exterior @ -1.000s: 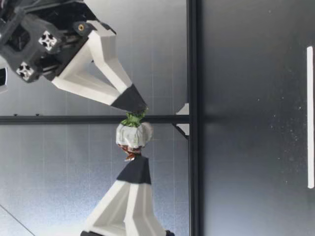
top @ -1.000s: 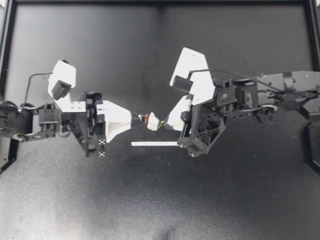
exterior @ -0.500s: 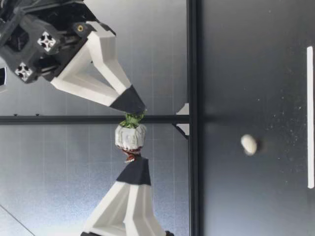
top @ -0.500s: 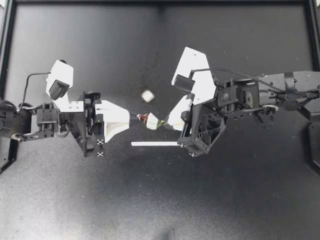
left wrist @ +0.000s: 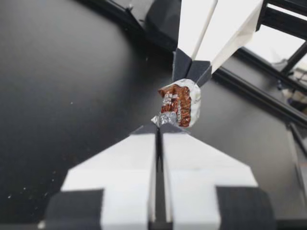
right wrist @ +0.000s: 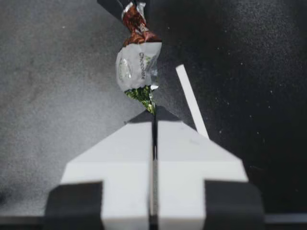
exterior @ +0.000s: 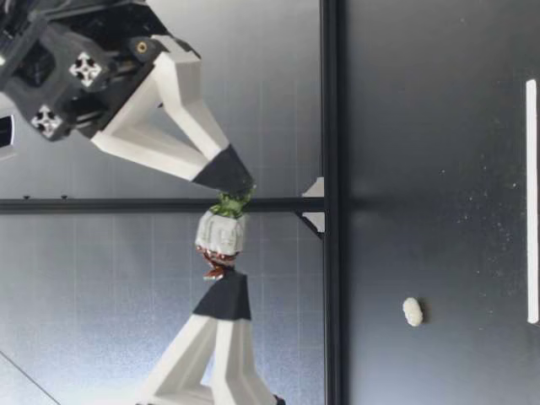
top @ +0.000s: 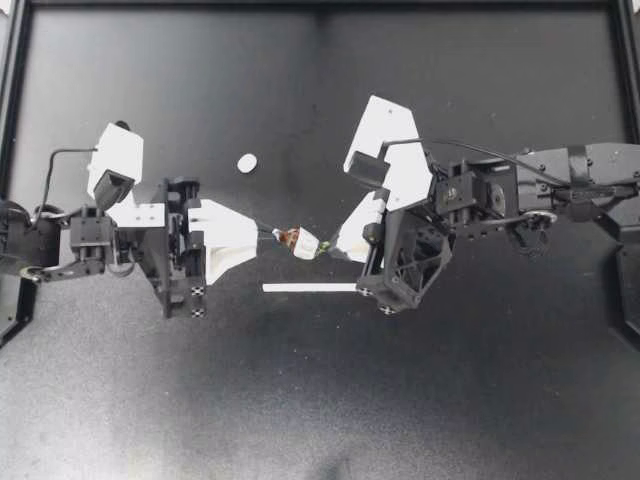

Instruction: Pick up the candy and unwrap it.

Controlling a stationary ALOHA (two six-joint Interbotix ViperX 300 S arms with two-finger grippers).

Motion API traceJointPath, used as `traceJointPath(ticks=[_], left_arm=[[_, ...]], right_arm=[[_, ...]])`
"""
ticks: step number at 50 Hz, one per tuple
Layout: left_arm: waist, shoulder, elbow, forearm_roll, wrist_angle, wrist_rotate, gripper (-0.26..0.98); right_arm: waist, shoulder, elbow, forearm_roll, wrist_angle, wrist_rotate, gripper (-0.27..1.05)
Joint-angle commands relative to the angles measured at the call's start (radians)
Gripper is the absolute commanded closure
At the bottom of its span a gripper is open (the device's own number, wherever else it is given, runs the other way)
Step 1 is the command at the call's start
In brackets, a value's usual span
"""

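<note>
Pinching the wrapper (top: pixel 302 241) at its brown twisted end with my left claw (top: pixel 267 233), fingers pressed tight together on the foil. Clamping the green twisted end with my right claw (top: pixel 332 246), fingers closed just as tight, with only a thin seam between them. Holding the wrapper strung between the two tips, clear above the desk (top: pixel 450 400). From the low camera, seeing that same wrapper (exterior: pixel 221 234) hanging in the air, white body in the middle, right claw (exterior: pixel 240 181) on the green end and left claw (exterior: pixel 224 283) on the brown. Spotting the candy (top: pixel 246 163) bare on the desk, a small white oval, well apart from both claws, off beyond the left claw's fingers. Catching it again low down (exterior: pixel 412 311), resting flat on the surface. Noting a white strip (top: pixel 310 288) on the desk beneath the wrapper, on the other side of it from the candy.
</note>
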Motion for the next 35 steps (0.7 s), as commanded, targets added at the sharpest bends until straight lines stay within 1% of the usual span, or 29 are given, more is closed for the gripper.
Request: traceJointPath(ticks=[1,16,35], left_arm=[[-0.002,-0.021,-0.009,0.003,0.002,0.009,0.90],[-0.002,-0.008,-0.026,0.003,0.012,0.028,0.90],[-0.002,-0.002,-0.028,0.003,0.015,0.046,0.90]], right_arm=[[-0.003,-0.012,-0.002,0.002,-0.014,0.000,0.95],[-0.003,-0.020,0.006,0.002,-0.052,0.003,0.95],[-0.003,-0.014,0.003,0.002,-0.055,-0.002,0.95]])
